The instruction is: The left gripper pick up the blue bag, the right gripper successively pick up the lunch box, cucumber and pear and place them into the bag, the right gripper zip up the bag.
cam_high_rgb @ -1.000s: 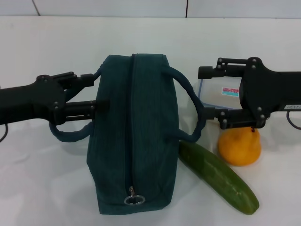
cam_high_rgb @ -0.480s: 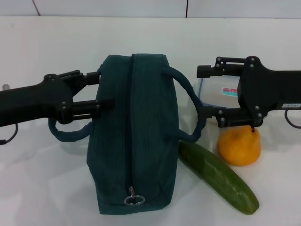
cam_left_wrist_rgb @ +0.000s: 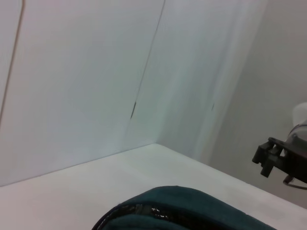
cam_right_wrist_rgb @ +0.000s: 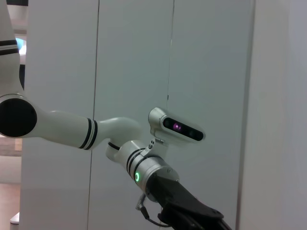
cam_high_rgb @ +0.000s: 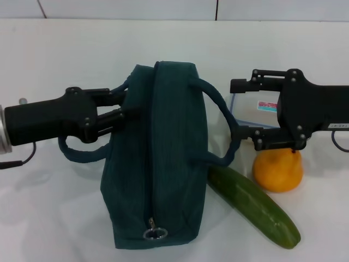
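The blue bag is seen standing on the white table, zipped shut, its zipper pull at the near end. The left gripper is pressed against the bag's left side beside the left handle; its jaws are closing but not yet clenched. The right gripper is held spread apart over the lunch box, just beside the right handle. The pear and cucumber are found lying right of the bag.
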